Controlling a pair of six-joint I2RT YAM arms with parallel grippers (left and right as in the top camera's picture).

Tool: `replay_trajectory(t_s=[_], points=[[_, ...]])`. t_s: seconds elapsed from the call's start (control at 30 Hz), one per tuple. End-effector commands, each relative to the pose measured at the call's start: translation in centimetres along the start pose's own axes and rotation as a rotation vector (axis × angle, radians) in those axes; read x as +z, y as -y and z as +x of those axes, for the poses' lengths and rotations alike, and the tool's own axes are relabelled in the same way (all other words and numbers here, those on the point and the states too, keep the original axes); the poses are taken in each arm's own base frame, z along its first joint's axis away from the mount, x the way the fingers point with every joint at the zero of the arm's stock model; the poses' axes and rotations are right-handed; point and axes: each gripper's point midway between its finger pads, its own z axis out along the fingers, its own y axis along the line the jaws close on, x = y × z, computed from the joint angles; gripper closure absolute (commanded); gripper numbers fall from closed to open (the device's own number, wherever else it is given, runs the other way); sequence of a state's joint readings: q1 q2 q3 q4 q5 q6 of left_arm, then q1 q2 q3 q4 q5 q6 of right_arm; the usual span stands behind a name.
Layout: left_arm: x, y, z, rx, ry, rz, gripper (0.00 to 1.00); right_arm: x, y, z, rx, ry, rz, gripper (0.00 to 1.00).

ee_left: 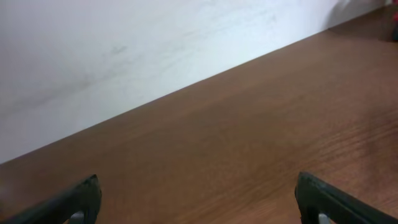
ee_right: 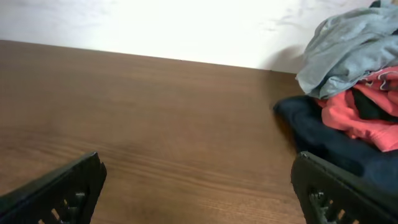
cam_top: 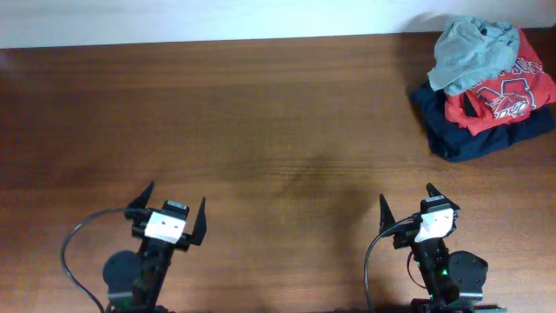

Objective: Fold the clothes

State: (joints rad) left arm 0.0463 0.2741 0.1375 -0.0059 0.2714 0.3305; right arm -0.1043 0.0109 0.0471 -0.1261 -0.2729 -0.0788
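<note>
Now: three garments in one heap, two grippers spread wide

We count two grippers and three garments. The left gripper [cam_top: 177,193] sits at the near edge of the table [cam_top: 261,113] with its jaws spread far apart and bare wood between them. Its wrist view shows brown tabletop ahead and a pale wall [ee_left: 124,50] beyond. The right gripper [cam_top: 407,193] stands the same way, fingers wide apart and closed on nothing.

We see one sage T-shirt [cam_top: 469,48], crumpled, ahead of the right gripper and off to its right, well apart from it. From the left gripper it lies farther still, far ahead and far to the right. It tops the heap, draped over the far part of one red shirt [cam_top: 508,96] with white lettering. The red shirt in turn rests on one dark navy folded garment [cam_top: 473,139], which lies flat on the table.

In the right wrist view, the navy garment's near corner is the part of the heap closest to the right-hand finger. The stretch from either gripper to the heap is bare wood. The red shirt and the navy garment lie under the T-shirt, and the red shirt touches it.
</note>
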Motion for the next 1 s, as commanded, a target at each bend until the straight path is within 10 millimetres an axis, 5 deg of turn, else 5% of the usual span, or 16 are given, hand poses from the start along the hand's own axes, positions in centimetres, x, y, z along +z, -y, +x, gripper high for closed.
replay_trajectory(t_s=[0.0,0.33,0.97], points=[[-0.2,0.2,0.8,-0.02,0.016,-0.009,0.01,0.0,0.4,0.3,0.007,-0.002,0.02,0.01],[-0.7,1.0,3.0,-0.02,0.012,-0.013,0.01,0.0,0.4,0.3,0.007,-0.002,0.02,0.02],[-1.1,0.7,1.4,0.0,0.08,-0.033,0.01,0.0,0.4,0.3,0.007,-0.002,0.02,0.01]])
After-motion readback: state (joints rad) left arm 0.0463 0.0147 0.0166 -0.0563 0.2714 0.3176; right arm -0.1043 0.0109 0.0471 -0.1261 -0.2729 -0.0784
